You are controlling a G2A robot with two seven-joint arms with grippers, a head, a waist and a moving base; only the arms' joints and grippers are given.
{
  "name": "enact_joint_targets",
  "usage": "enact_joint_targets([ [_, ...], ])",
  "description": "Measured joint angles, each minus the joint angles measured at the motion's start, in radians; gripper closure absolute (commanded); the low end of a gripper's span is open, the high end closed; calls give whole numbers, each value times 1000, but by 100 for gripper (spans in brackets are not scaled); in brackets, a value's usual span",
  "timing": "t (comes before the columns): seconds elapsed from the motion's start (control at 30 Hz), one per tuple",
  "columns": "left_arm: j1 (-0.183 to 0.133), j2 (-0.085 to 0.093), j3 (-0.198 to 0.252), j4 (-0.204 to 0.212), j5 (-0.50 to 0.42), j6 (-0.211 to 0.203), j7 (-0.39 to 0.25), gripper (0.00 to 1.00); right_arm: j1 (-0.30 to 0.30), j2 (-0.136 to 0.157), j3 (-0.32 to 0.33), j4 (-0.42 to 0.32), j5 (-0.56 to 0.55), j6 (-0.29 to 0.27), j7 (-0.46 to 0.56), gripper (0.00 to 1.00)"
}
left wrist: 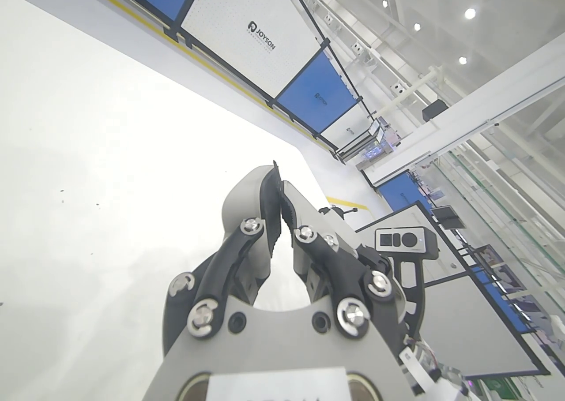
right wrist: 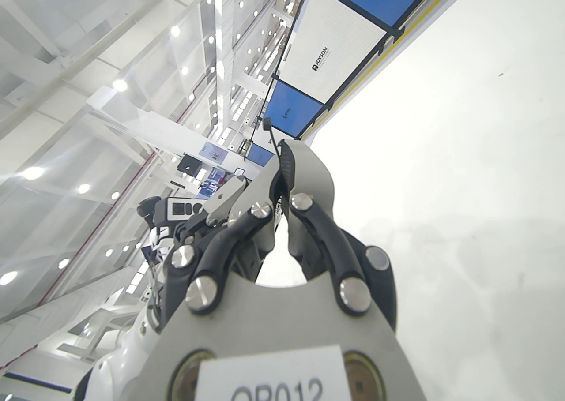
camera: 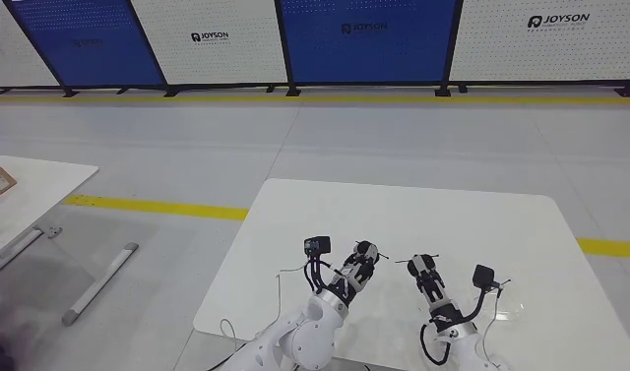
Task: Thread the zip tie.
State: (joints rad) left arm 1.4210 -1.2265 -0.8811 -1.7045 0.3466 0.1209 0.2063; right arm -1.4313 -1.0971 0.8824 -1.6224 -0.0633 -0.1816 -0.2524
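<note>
My two arms sit at the near edge of the white table (camera: 443, 214). My left gripper (camera: 368, 249) (left wrist: 280, 186) is shut, and a thin black strip of the zip tie (left wrist: 276, 166) sticks out past its tips. Close beside it, my right gripper (camera: 420, 263) (right wrist: 282, 155) is shut on a black zip tie (right wrist: 273, 136) whose small head stands out beyond the fingertips. In the top view short black ends (camera: 384, 256) point from each gripper towards the other, with a small gap between them. How the strip runs behind the fingers is hidden.
The table spreads wide and bare beyond both grippers. Another white table (camera: 39, 184) stands off to the left across the floor. Blue and white panels (camera: 364, 27) line the back, behind a yellow floor line (camera: 148, 207).
</note>
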Motion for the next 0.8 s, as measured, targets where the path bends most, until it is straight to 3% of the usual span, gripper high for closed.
enact_joint_targets([
  [0.8, 0, 0, 0, 0, 0, 0, 0, 100, 17, -55, 2, 12, -54, 71, 14, 100],
])
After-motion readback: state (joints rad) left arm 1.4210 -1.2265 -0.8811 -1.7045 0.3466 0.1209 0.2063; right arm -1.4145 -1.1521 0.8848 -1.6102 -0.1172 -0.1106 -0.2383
